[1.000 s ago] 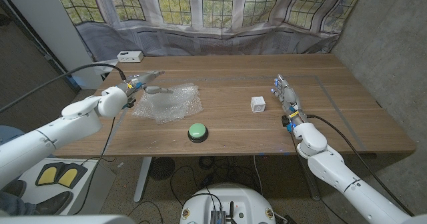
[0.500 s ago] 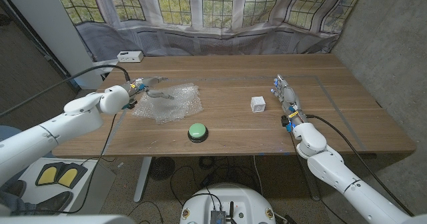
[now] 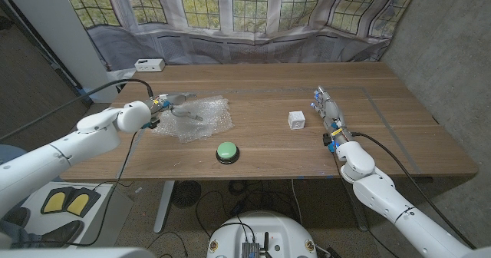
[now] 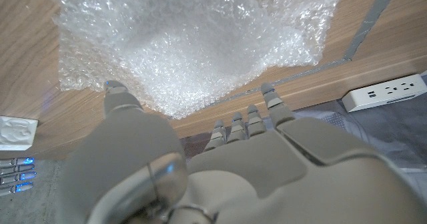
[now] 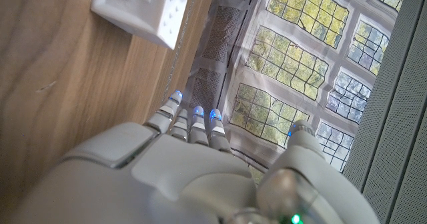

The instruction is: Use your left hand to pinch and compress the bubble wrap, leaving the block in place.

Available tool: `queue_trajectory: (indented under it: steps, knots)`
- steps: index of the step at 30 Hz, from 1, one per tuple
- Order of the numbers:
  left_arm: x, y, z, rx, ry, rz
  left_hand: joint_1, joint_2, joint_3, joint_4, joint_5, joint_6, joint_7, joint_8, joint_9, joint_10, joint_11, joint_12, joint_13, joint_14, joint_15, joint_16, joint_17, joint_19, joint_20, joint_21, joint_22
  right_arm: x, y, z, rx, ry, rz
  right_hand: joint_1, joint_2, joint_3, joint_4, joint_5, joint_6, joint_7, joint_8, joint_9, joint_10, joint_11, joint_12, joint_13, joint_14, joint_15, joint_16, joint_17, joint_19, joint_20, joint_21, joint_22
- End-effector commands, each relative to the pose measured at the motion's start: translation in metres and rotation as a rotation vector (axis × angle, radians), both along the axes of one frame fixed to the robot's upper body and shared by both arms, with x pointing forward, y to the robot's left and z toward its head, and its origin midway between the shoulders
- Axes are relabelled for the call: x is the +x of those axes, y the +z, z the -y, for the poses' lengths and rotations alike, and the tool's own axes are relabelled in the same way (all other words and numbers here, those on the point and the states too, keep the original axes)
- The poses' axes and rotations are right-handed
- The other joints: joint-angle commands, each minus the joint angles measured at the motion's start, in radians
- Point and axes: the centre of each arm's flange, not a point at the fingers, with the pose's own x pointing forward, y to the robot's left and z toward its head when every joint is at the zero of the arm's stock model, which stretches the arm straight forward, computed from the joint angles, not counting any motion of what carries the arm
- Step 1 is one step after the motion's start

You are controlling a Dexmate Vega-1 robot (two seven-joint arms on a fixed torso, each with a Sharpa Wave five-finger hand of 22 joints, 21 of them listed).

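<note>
The left hand is over the far-left part of the bubble wrap, which lies crumpled on the left half of the bench; its fingers are apart above the sheet and nothing is held. The white block stands on the right half, well apart from the wrap, with a green button near the front edge between them. The right hand hovers, turned on its edge, just beside the block, fingers straight and together, holding nothing.

Clear bubble wrap, green button, white block
</note>
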Motion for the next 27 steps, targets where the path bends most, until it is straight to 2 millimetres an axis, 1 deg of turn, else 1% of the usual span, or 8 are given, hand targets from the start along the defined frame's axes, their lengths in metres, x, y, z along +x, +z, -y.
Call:
queue_trajectory:
  steps: [1, 2, 13, 16, 17, 19, 27]
  knots:
    - [0.006, -0.013, -0.002, -0.03, 0.009, 0.02, 0.0, -0.007, -0.007, 0.001, 0.007, 0.003, -0.001, 0.007, 0.002, -0.006, -0.001, 0.005, 0.005, 0.006, 0.003, 0.003, 0.002, 0.013, 0.001, 0.006, 0.004, 0.0, 0.002, -0.002, -0.007, 0.001, -0.007, 0.005, 0.006, 0.003, -0.008, 0.003, 0.009, -0.001, 0.001, 0.002, 0.007, 0.002, -0.001, 0.001, 0.005, 0.001, 0.001, 0.003, -0.001, 0.002, -0.001, 0.004]
    - [0.006, -0.015, -0.003, -0.035, 0.009, 0.019, 0.001, -0.007, -0.007, 0.001, 0.007, 0.004, -0.001, 0.008, 0.002, -0.003, -0.005, 0.007, 0.005, 0.007, 0.003, 0.004, 0.002, 0.014, 0.001, 0.006, 0.004, 0.0, 0.002, -0.002, -0.007, 0.0, -0.008, 0.005, 0.006, 0.003, -0.008, 0.003, 0.01, -0.002, 0.001, 0.002, 0.007, 0.001, -0.001, 0.001, 0.005, 0.001, 0.001, 0.003, -0.001, 0.002, -0.001, 0.004]
    - [0.01, -0.022, -0.007, -0.006, 0.064, 0.015, 0.005, -0.006, -0.005, 0.0, 0.011, 0.012, -0.006, 0.013, 0.003, -0.002, -0.008, 0.01, 0.006, 0.009, 0.0, 0.004, 0.002, 0.02, 0.001, 0.006, 0.004, 0.003, 0.0, -0.003, -0.003, 0.002, -0.02, 0.006, 0.006, 0.003, -0.008, 0.003, 0.011, -0.002, 0.001, 0.002, 0.01, 0.001, -0.001, 0.002, 0.007, 0.002, 0.001, 0.003, -0.004, 0.005, -0.002, 0.004]
    - [0.012, -0.025, -0.007, 0.001, 0.087, 0.029, 0.007, -0.005, -0.005, -0.001, 0.013, 0.017, -0.009, 0.015, 0.003, 0.0, -0.01, 0.012, 0.006, 0.012, -0.002, 0.006, 0.002, 0.021, 0.001, 0.005, 0.003, 0.004, -0.001, -0.004, -0.003, 0.004, -0.025, 0.005, 0.006, 0.003, -0.008, 0.003, 0.012, -0.003, 0.001, 0.002, 0.014, 0.002, 0.0, 0.002, 0.008, 0.003, 0.002, 0.003, -0.005, 0.006, -0.002, 0.004]
    - [0.013, -0.026, -0.007, 0.007, 0.095, 0.031, 0.009, -0.005, -0.004, -0.001, 0.014, 0.02, -0.009, 0.016, 0.003, 0.005, -0.016, 0.015, 0.006, 0.015, -0.003, 0.007, 0.002, 0.023, 0.001, 0.005, 0.003, 0.004, -0.001, -0.004, -0.002, 0.004, -0.027, 0.005, 0.006, 0.003, -0.008, 0.003, 0.012, -0.003, 0.001, 0.002, 0.014, 0.003, 0.0, 0.002, 0.009, 0.003, 0.002, 0.003, -0.005, 0.006, -0.002, 0.004]
    - [0.014, -0.027, -0.006, 0.018, 0.106, 0.029, 0.011, -0.004, -0.003, -0.002, 0.015, 0.03, -0.013, 0.02, 0.003, 0.006, -0.018, 0.016, 0.006, 0.018, -0.005, 0.008, 0.002, 0.024, 0.001, 0.004, 0.003, 0.004, -0.001, -0.004, -0.003, 0.003, -0.032, 0.006, 0.007, 0.003, -0.008, 0.003, 0.013, -0.003, 0.001, 0.002, 0.014, 0.003, 0.0, 0.002, 0.009, 0.002, 0.002, 0.003, -0.005, 0.006, -0.002, 0.004]
    - [0.021, -0.034, -0.002, 0.033, 0.115, 0.002, 0.015, -0.002, -0.001, -0.003, 0.017, 0.035, -0.015, 0.022, 0.003, 0.012, -0.024, 0.02, 0.006, 0.022, -0.008, 0.009, 0.002, 0.025, 0.002, 0.003, 0.003, 0.005, -0.001, -0.003, 0.003, -0.001, -0.029, 0.006, 0.007, 0.003, -0.008, 0.003, 0.015, -0.003, 0.001, 0.002, 0.017, 0.003, 0.001, 0.002, 0.011, 0.003, 0.002, 0.003, -0.006, 0.008, -0.002, 0.005]
